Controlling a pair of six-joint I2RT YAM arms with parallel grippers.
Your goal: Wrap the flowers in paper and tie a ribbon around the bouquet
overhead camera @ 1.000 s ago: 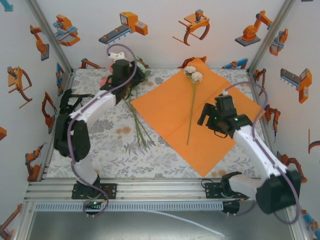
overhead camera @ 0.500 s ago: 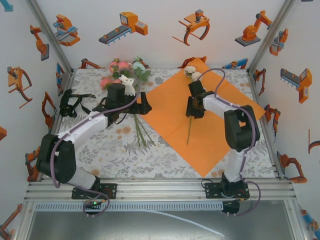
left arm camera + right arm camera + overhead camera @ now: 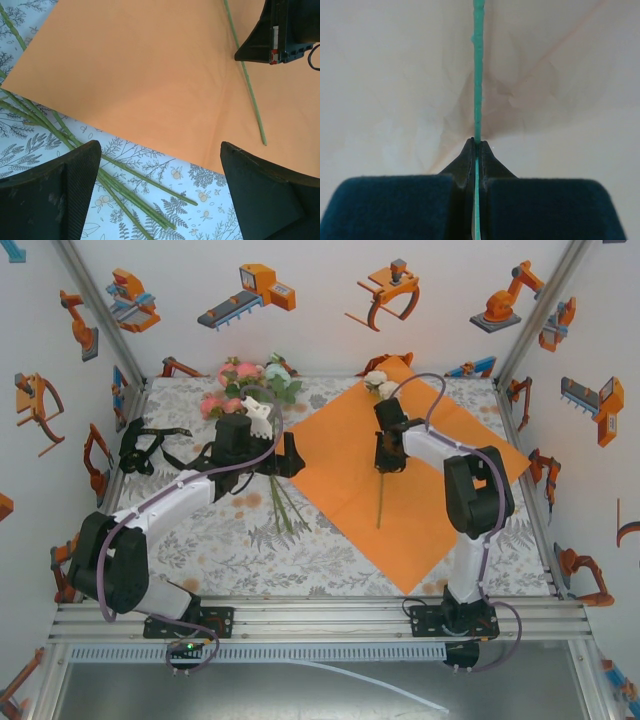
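Ribbon [image 3: 140,445] lies untouched far left; most flowers [image 3: 240,390] are on the tablecloth [image 3: 220,530] just beside the paper [image 3: 420,510], my left gripper [image 3: 160,150] spread wide above their stems [image 3: 60,130] (holding nothing). Right gripper [image 3: 476,147] is pinched on the one stem [image 3: 381,495] lying on the paper, so early days I reckon: no wrapping or tying yet.

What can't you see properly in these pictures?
Top view: the left arm covers part of the flowers, across their stems.
Top view: the ribbon is too small to read any lettering.
Right wrist view: the single stem leaves the top edge, its bloom cut off; the paper is blurred.
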